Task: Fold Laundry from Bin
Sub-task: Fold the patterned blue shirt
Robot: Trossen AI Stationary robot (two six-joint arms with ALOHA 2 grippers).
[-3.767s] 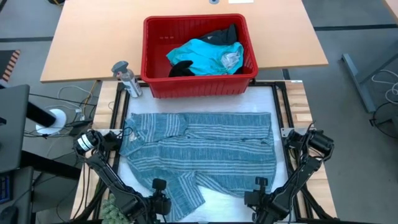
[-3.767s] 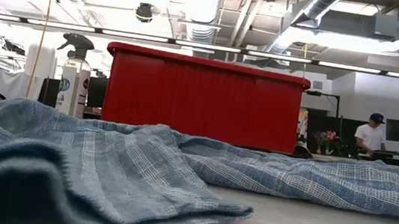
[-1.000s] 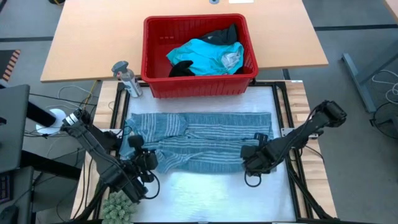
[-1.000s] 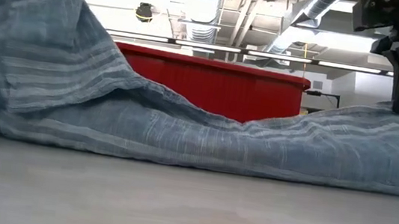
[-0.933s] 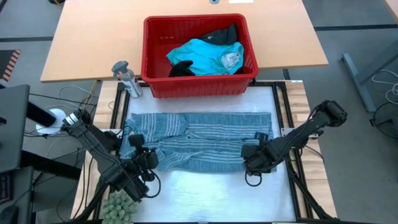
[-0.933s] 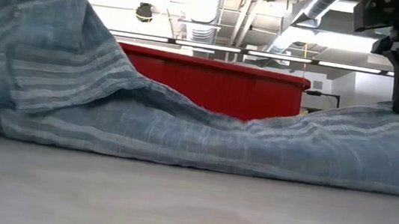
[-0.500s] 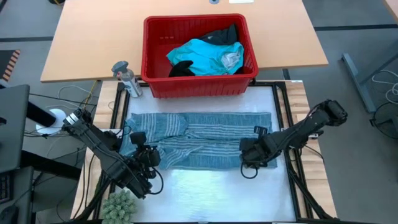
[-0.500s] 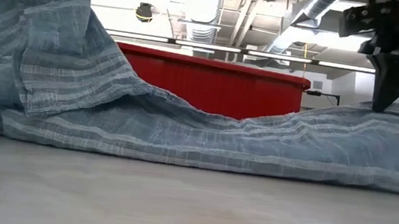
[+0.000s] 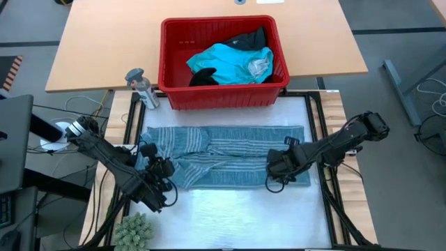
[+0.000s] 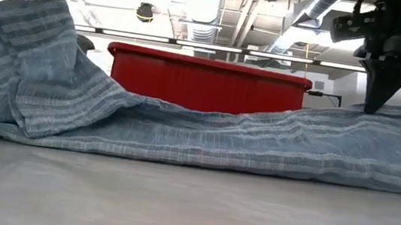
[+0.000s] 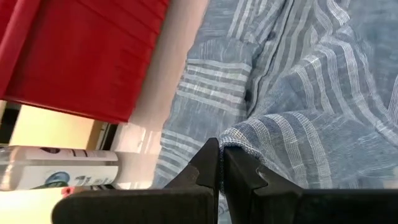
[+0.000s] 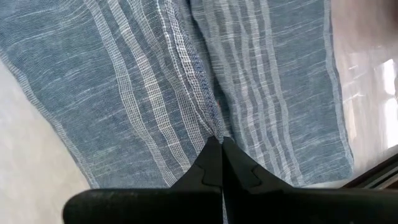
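Left gripper (image 9: pixel 159 169): clenched on striped shirt (image 9: pixel 230 150) hem, lower left.
Right gripper (image 9: pixel 277 167): clenched on hem, centre right.
Advice: I'd lay both edges level before releasing.

Bare table (image 9: pixel 230 216) before striped garment (image 9: pixel 230 150)

Grey floor (image 9: pixel 397 104) around a wooden table (image 9: pixel 104 42); ceiling ducts (image 10: pixel 197 6) overhead.

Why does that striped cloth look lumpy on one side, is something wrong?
Nothing looks damaged or spilled. The striped shirt lies mid-fold: the left tool pinches a hem and holds that end raised and bunched, while the right tool pins the other hem low.
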